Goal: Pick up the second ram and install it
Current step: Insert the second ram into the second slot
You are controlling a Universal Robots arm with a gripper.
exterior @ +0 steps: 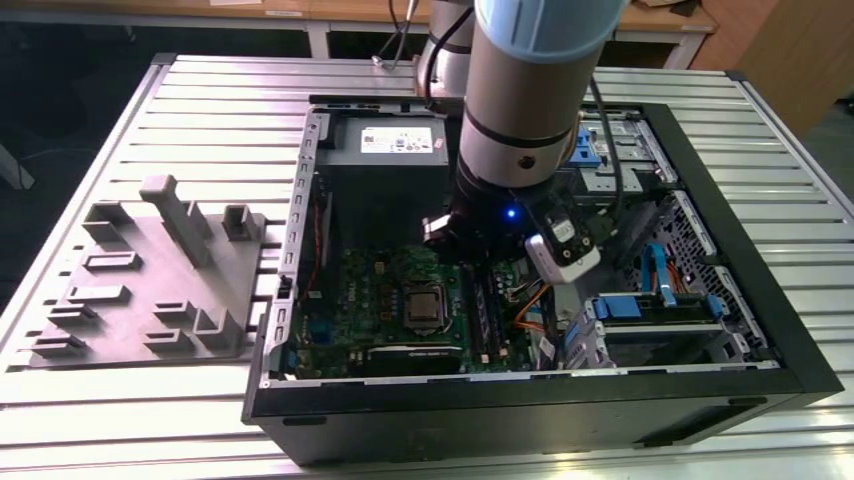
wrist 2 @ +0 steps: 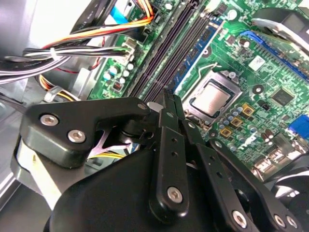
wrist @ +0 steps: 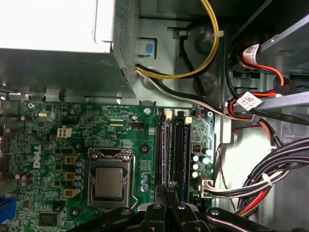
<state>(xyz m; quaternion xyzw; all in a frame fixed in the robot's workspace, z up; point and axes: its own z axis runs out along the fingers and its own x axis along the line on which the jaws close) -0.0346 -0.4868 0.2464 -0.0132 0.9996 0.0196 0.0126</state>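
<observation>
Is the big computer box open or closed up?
Open. The computer case has no side cover on top, so the green motherboard inside shows plainly in the exterior view.

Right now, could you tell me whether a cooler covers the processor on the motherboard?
No, the processor lies uncovered, its bare metal top plainly showing.

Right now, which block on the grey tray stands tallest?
The narrow upright slab toward the far side of the grey tray in the exterior view; every other block on it is much lower.
</observation>
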